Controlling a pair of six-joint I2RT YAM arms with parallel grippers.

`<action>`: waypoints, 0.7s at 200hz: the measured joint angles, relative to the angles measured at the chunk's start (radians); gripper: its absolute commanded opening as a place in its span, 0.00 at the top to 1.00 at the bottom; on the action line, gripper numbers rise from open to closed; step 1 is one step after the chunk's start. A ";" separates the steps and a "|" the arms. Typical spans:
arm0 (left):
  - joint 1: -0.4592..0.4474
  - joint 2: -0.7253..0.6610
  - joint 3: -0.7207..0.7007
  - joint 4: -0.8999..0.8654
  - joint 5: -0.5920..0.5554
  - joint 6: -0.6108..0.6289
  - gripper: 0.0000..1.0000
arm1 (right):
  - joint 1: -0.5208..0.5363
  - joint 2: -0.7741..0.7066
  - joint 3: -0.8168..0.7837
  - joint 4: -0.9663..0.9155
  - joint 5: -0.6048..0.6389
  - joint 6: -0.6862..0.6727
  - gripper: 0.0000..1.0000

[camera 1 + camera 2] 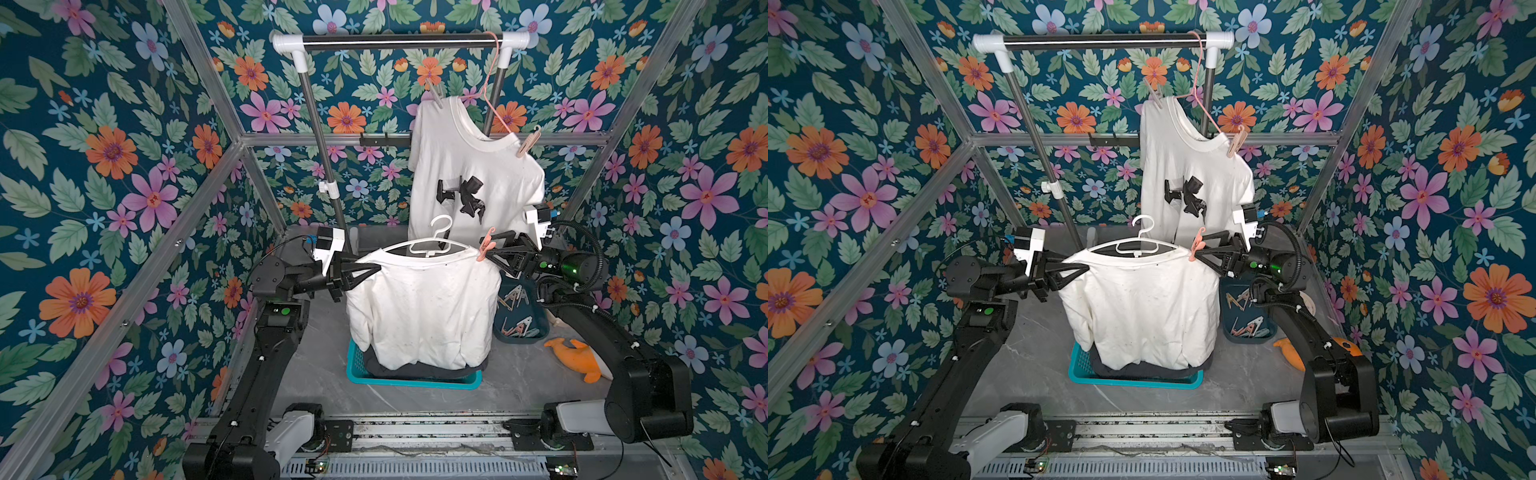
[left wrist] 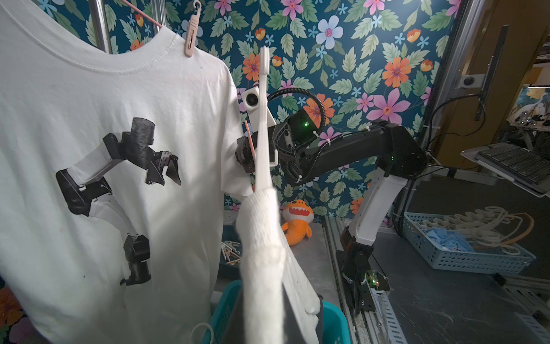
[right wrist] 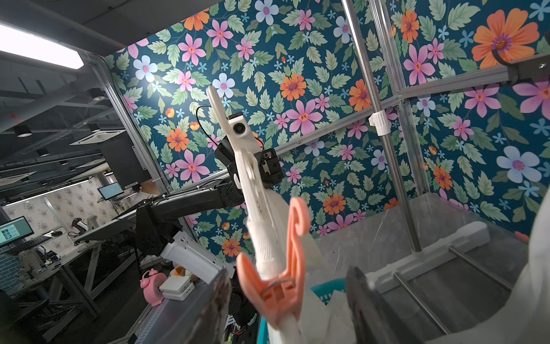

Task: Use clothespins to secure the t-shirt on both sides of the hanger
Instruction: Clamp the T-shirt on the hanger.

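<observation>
A plain white t-shirt point(image 1: 424, 307) hangs on a white hanger point(image 1: 436, 245) held above the basket in both top views. My left gripper point(image 1: 376, 270) is shut on the shirt's left shoulder over the hanger end; in the left wrist view the cloth point(image 2: 262, 268) hides the jaws. A salmon-pink clothespin point(image 1: 486, 243) is clamped on the right shoulder. My right gripper point(image 1: 491, 250) stands open around it. In the right wrist view both fingers point(image 3: 217, 300) sit apart from the clothespin point(image 3: 279, 286), not touching it.
A printed white t-shirt point(image 1: 469, 178) hangs pinned on a pink hanger on the rack point(image 1: 399, 39) behind. Below are a teal basket point(image 1: 411, 380), a dark bin of clothespins point(image 1: 519, 328) at the right, and an orange plush toy point(image 1: 577, 357).
</observation>
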 measured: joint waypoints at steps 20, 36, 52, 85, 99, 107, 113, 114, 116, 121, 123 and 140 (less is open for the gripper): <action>0.000 0.000 0.002 -0.010 -0.001 0.011 1.00 | -0.017 -0.028 -0.002 -0.040 0.002 -0.024 0.30; 0.000 -0.002 0.024 -0.084 -0.005 0.067 1.00 | -0.052 -0.074 -0.019 -0.108 0.018 -0.055 0.26; 0.000 -0.004 0.044 -0.160 -0.013 0.133 1.00 | -0.072 -0.144 -0.035 -0.246 0.042 -0.132 0.24; -0.002 0.004 0.040 -0.241 -0.031 0.204 1.00 | -0.071 -0.328 -0.020 -0.678 0.116 -0.417 0.26; -0.009 0.013 0.037 -0.254 -0.031 0.207 1.00 | -0.069 -0.375 0.002 -0.831 0.140 -0.517 0.26; -0.015 0.019 0.038 -0.256 -0.030 0.207 1.00 | -0.066 -0.392 0.009 -0.899 0.152 -0.563 0.26; -0.021 0.023 0.040 -0.257 -0.029 0.207 1.00 | -0.064 -0.404 0.010 -0.946 0.158 -0.597 0.27; -0.021 0.023 0.040 -0.257 -0.029 0.207 1.00 | -0.064 -0.405 0.010 -0.952 0.159 -0.601 0.27; -0.023 0.024 0.041 -0.257 -0.029 0.207 1.00 | -0.063 -0.409 0.009 -0.967 0.160 -0.612 0.27; -0.025 0.026 0.044 -0.257 -0.027 0.206 1.00 | -0.062 -0.418 0.001 -0.994 0.162 -0.634 0.27; -0.026 0.026 0.045 -0.257 -0.026 0.206 1.00 | -0.062 -0.421 -0.002 -1.000 0.163 -0.640 0.27; -0.029 0.025 0.056 -0.254 -0.016 0.202 1.00 | -0.061 -0.438 -0.043 -1.040 0.154 -0.683 0.27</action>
